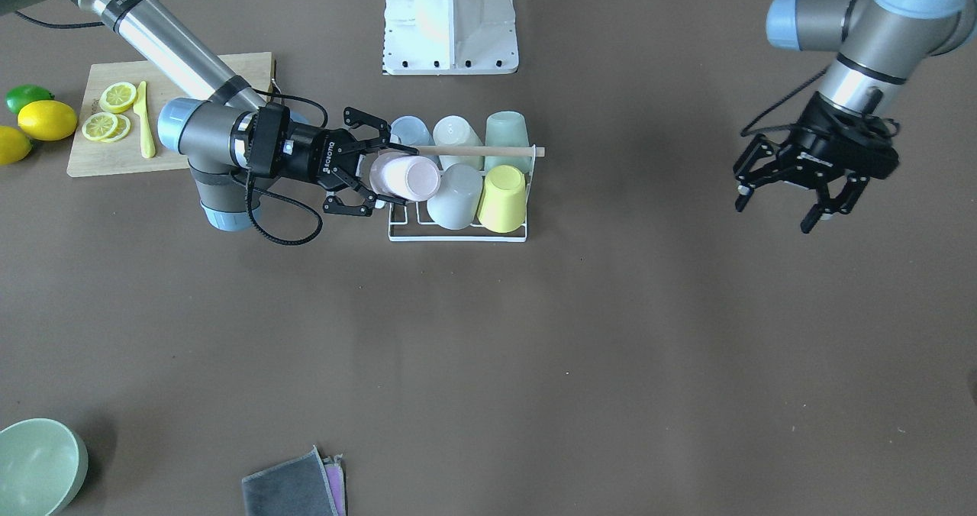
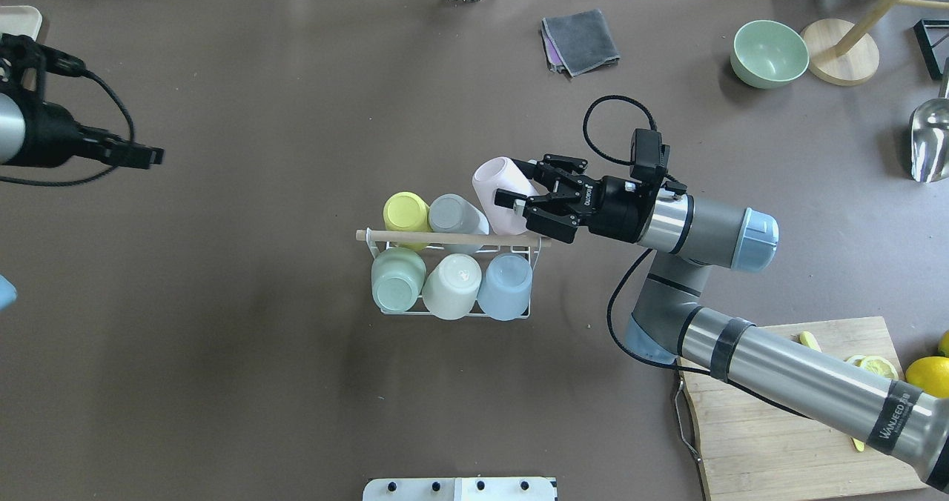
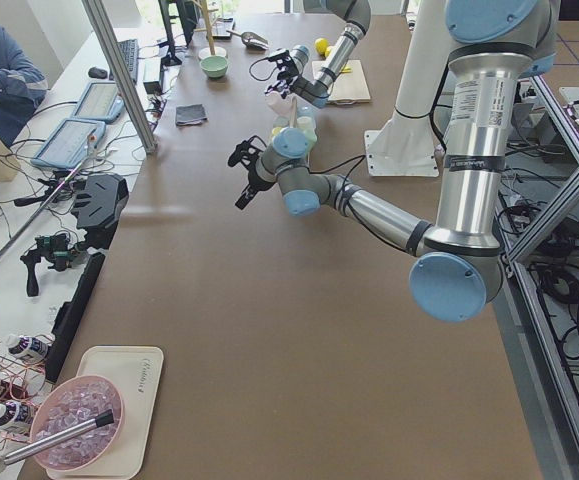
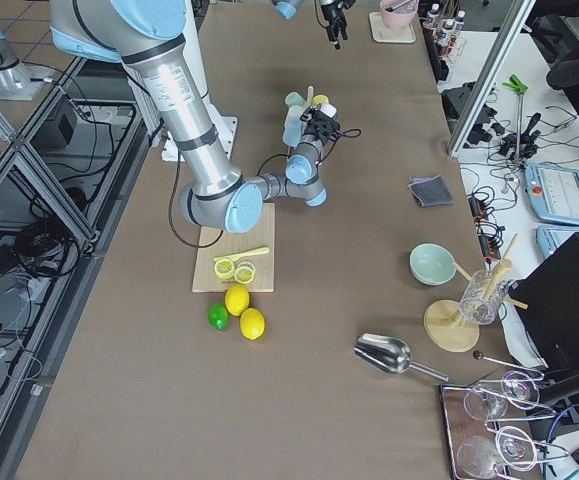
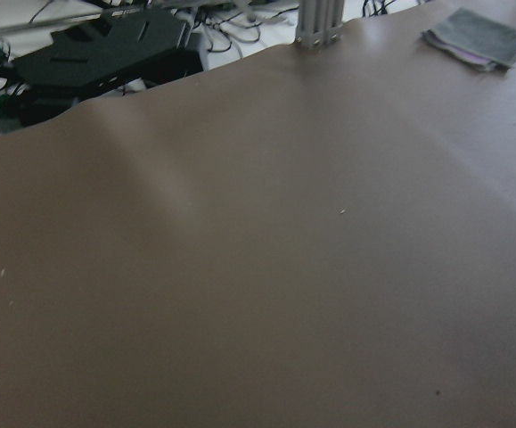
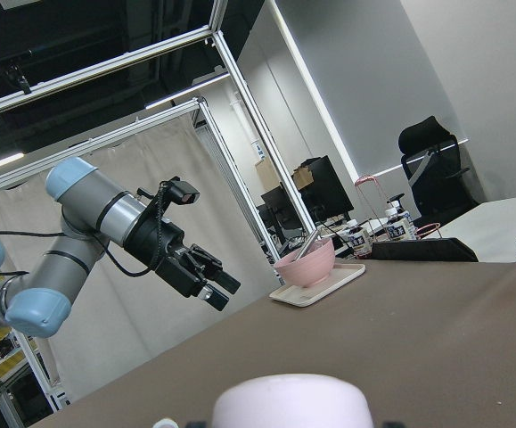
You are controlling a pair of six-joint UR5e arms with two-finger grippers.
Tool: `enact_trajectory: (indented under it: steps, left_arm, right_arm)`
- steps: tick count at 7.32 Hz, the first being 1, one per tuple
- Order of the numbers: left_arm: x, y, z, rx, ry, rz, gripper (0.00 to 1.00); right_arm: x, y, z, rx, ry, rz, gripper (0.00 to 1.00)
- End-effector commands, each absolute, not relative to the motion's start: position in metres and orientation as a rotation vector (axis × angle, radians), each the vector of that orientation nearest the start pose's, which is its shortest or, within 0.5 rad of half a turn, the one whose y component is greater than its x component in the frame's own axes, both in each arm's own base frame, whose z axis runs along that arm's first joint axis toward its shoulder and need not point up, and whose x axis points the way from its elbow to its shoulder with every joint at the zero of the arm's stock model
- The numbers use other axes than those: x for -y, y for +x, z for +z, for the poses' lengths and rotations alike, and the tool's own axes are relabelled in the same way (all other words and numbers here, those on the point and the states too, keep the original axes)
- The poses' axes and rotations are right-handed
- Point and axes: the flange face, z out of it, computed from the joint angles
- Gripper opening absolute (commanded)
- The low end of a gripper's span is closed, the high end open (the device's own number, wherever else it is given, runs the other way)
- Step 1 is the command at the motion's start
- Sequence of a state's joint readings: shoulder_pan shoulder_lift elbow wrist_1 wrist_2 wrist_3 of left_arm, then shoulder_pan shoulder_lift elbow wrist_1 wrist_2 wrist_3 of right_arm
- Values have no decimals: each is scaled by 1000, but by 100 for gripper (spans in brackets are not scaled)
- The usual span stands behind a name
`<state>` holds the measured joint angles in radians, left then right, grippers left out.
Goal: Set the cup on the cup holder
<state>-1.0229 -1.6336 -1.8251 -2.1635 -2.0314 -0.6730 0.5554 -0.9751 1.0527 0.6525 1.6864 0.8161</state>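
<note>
The pale pink plastic cup (image 1: 411,178) sits between the spread fingers of the right gripper (image 1: 389,176). One finger lies along each side near the cup's rim and both seem to press on it, so the gripper is wide but has hold of the cup. The cup is smooth and tapered. It is tilted with its flat base turned up and away from the wrist, at the end slot of the white wire cup holder (image 1: 458,238) nearest the right arm. It sits higher than its neighbours, just beside the light wooden rod (image 1: 488,151) that runs along the holder's top.

The holder is a thin-wire rack standing on the matte brown worktop (image 1: 534,348). It carries five more upturned cups. A grey-white cup (image 1: 456,197) and a yellow cup (image 1: 504,199) share the pink cup's row. A pale blue cup (image 1: 408,129), a cream cup (image 1: 456,132) and a pale green cup (image 1: 507,130) stand in the row on the robot's side.

The left gripper (image 1: 775,212) hangs well apart from the holder, over bare worktop, with its fingers spread and nothing between them.
</note>
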Motion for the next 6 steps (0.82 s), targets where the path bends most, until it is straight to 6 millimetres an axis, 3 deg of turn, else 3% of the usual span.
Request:
enact_trajectory:
  steps: [1,2,3,4,5,6]
  left_arm:
    - [535,96,527,-773,191,-166,98]
    - [537,67,563,-790,73,-238,98]
    - [534,71,611,-832,-52,-209,98]
    - [535,49,633,-830,-67,-226,98]
    - [533,27,644,-853,-76,-204,98]
    - [530,3,651,-854,-80,-163,98]
  right_arm:
    - [439,-477,349,1860,1353,-235,0]
    - [440,-477,348,1861,1355,-233,0]
    - [440,-477,348,1861,1355,-233,0]
    - [440,-477,348,1861,1352,-230,41]
    - [441,-477,349,1856,1358,-217,99]
    - [443,-475,349,1848,1369,-196,100]
